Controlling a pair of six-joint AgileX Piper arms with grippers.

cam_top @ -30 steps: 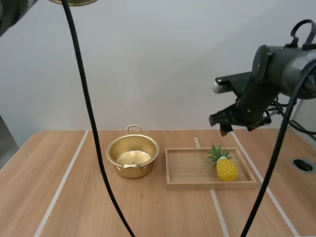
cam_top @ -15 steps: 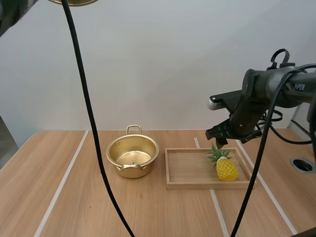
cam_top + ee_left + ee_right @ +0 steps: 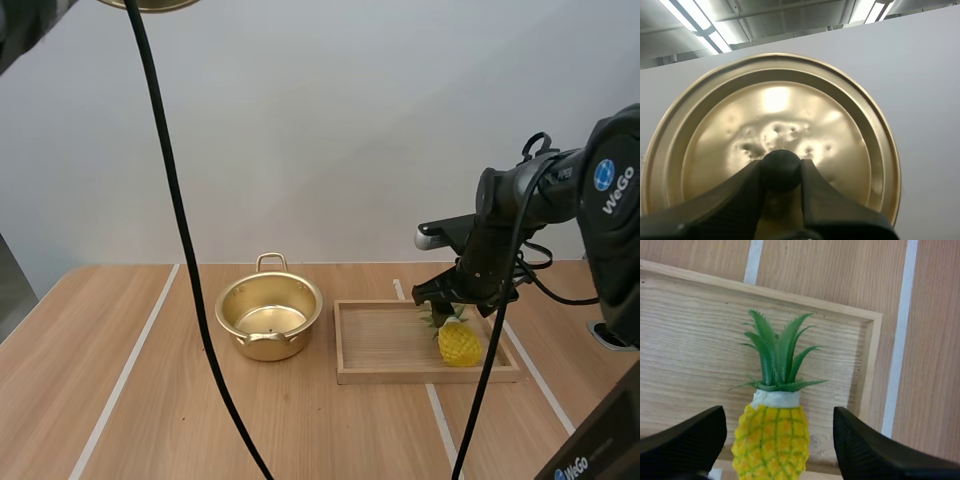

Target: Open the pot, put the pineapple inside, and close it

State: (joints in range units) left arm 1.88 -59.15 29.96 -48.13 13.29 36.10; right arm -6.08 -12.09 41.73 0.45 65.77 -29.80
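Observation:
A gold pot [image 3: 268, 317] stands open, without its lid, left of a wooden tray [image 3: 380, 345]. The yellow pineapple [image 3: 458, 341] with green leaves lies in the tray's right part. My right gripper [image 3: 447, 303] hovers just above its leaves. Seen from the right wrist, the open gripper [image 3: 777, 437] has one dark finger on each side of the pineapple [image 3: 773, 437], clear of it. My left gripper [image 3: 780, 172] is raised high and shut on the black knob of the gold lid [image 3: 770, 130], whose edge [image 3: 150, 4] peeks in at the high view's top.
White stripes cross the wooden table [image 3: 120, 400]. A round hole [image 3: 612, 334] sits at its right edge. The tray's raised rim [image 3: 867, 365] runs close to the pineapple's leaves.
My right gripper has come down and leftward from above the tray's far edge to just over the pineapple. The pot, tray and lid have not moved.

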